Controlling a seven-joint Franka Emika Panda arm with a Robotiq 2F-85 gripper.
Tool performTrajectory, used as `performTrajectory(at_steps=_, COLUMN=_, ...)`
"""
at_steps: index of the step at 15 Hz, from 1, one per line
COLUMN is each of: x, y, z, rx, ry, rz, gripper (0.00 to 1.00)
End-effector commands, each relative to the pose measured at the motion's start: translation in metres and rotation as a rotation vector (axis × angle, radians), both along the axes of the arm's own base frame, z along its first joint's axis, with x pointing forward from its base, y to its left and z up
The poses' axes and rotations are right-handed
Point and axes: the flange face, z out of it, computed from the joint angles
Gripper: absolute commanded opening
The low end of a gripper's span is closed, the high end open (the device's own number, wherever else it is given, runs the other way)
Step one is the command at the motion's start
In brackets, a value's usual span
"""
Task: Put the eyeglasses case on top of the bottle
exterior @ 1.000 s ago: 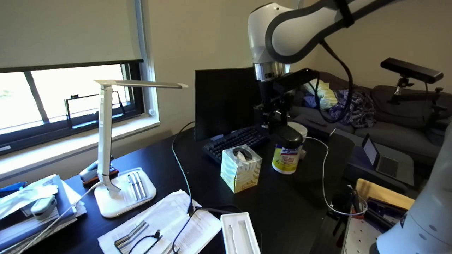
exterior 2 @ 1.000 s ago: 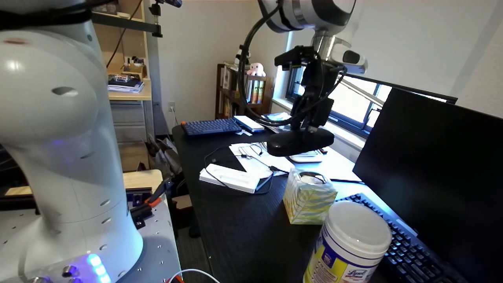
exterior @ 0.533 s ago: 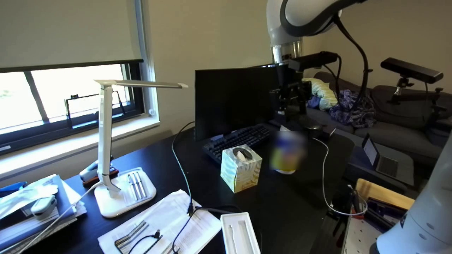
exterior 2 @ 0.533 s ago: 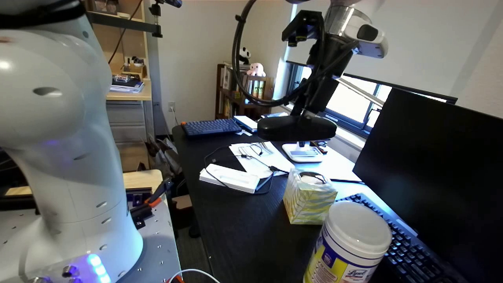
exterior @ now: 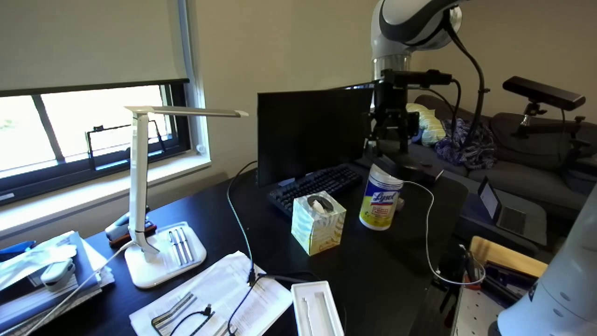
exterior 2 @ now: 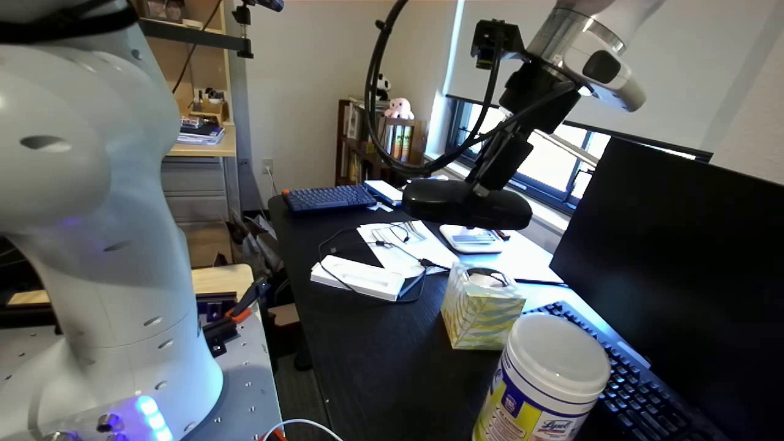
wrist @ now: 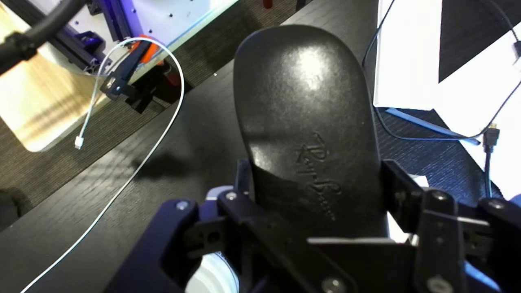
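The black eyeglasses case, with an embossed logo, lies flat between the fingers of my gripper in the wrist view. The jaws press on its two long sides. It hangs above the desk in both exterior views, the case below the tilted gripper. The bottle, with white cap and blue-yellow label, stands upright on the desk. In an exterior view the case overlaps the right edge of the cap of the bottle. The bottle's cap shows at the wrist view's bottom, partly hidden by the gripper.
A tissue box stands beside the bottle. A keyboard and a monitor are behind it. A desk lamp, papers and a white box lie farther along. A white cable crosses the desk.
The arm has moved, carrying the case; in an exterior view it shifted right, uncovering the bottle's label. The wrist has tilted more in an exterior view. The bottle has not moved.
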Motion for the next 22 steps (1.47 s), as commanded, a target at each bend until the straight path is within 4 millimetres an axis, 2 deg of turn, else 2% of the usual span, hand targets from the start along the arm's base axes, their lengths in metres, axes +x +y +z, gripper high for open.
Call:
performTrajectory(at_steps=1, x=-0.001, y=-0.004, z=-0.005, rx=0.08, ry=-0.012, rz=-0.064, gripper=0.53)
performTrajectory(at_steps=2, x=-0.001, y=-0.006, z=-0.003, rx=0.038, ry=-0.002, rz=-0.04, gripper=0.78)
performTrajectory(at_steps=5, x=-0.001, y=-0.005, z=-0.004, rx=0.057, ry=-0.001, rz=-0.052, gripper=0.78)
performTrajectory(at_steps=6, x=-0.001, y=-0.005, z=-0.004, rx=0.057, ry=-0.001, rz=-0.052, gripper=0.53)
performTrajectory(at_steps=8, x=0.003, y=-0.008, z=-0.005, rx=0.053, ry=-0.011, rz=-0.075, gripper=0.53)
performTrajectory(at_steps=12, x=-0.007, y=-0.047, z=-0.002, rx=0.052, ry=-0.057, rz=-0.189, gripper=0.53)
performTrajectory(at_steps=18, x=-0.029, y=-0.116, z=-0.014, rx=0.154, ry=-0.096, rz=-0.479, gripper=0.53)
performTrajectory(at_steps=22, x=-0.03, y=-0.156, z=-0.024, rx=0.232, ry=-0.151, rz=-0.666, gripper=0.53)
